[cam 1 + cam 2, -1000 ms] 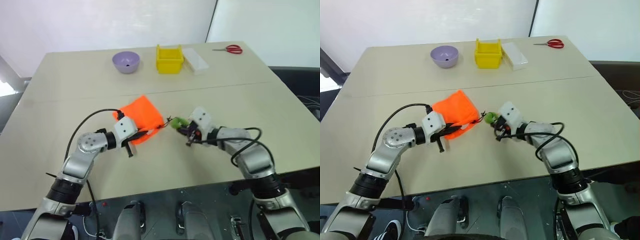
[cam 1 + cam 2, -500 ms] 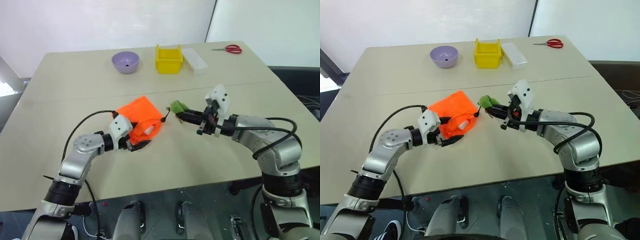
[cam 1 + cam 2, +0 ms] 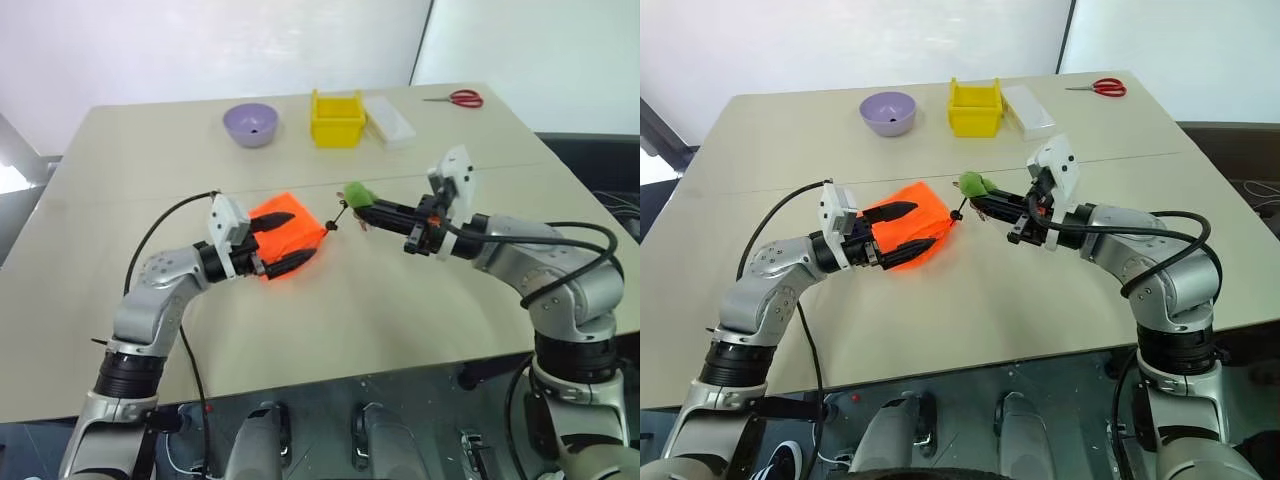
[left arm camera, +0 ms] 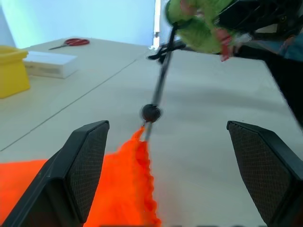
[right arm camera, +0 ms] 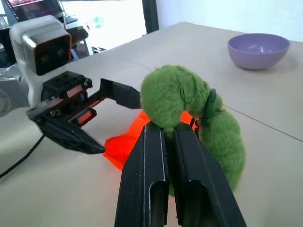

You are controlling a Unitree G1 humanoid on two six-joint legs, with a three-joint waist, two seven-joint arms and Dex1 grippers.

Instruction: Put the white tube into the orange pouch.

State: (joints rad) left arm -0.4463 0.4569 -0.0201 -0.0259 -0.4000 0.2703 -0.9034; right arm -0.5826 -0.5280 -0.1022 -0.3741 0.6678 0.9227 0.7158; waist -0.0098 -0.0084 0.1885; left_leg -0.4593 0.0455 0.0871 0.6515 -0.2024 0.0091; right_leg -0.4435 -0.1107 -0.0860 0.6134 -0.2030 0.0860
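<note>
The orange pouch (image 3: 302,236) lies at the table's middle, its bunched edge (image 4: 132,189) rising between the two spread fingers of my left gripper (image 3: 284,241), which stands open and apart from the fabric. A thin dark cord (image 4: 160,78) with a small bead (image 4: 151,112) runs taut from the pouch up to a fuzzy green ring (image 3: 355,192). My right gripper (image 5: 169,128) is shut on the green ring (image 5: 189,106), held above the table to the right of the pouch. The white tube is hidden.
At the table's far side stand a purple bowl (image 3: 251,124), a yellow bin (image 3: 338,118) and a clear-white box (image 3: 390,120). Red scissors (image 3: 458,98) lie at the far right corner. A seam (image 3: 480,168) crosses the tabletop.
My left gripper has opened and risen beside the pouch. My right gripper has lifted the green ring, drawing the cord taut. A white object seen at the pouch's mouth half a second ago is out of sight.
</note>
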